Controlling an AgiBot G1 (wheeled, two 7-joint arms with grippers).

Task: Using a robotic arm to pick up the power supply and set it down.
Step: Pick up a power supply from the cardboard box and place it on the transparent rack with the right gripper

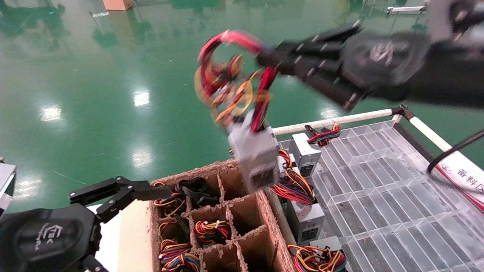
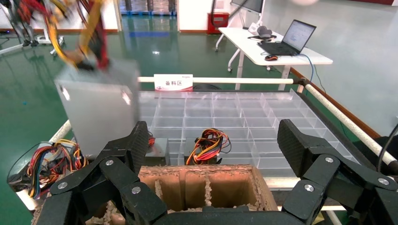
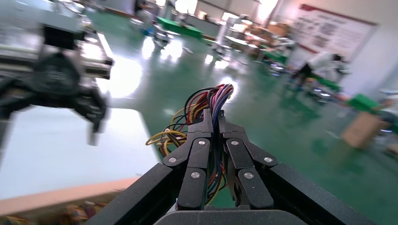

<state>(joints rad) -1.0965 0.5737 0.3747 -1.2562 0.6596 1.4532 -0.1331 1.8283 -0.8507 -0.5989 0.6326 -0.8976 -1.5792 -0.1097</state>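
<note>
A silver-grey power supply (image 1: 254, 151) hangs in the air above the far right corner of the cardboard box (image 1: 249, 238), swinging from its looped red, yellow and orange wires (image 1: 230, 79). My right gripper (image 1: 272, 60) is shut on that wire bundle, which runs between its fingers (image 3: 202, 136) in the right wrist view. The metal body also shows in the left wrist view as a grey block (image 2: 98, 112). My left gripper (image 2: 211, 140) stands open low at the near left, beside the box, holding nothing.
The cardboard box has divided cells, some holding more wired units (image 1: 211, 230). To its right a clear compartment tray (image 1: 378, 189) carries several power supplies (image 1: 304, 151) along its left side. White rails (image 1: 340, 120) border the tray. A labelled sign (image 2: 173, 82) stands at the tray's right rail.
</note>
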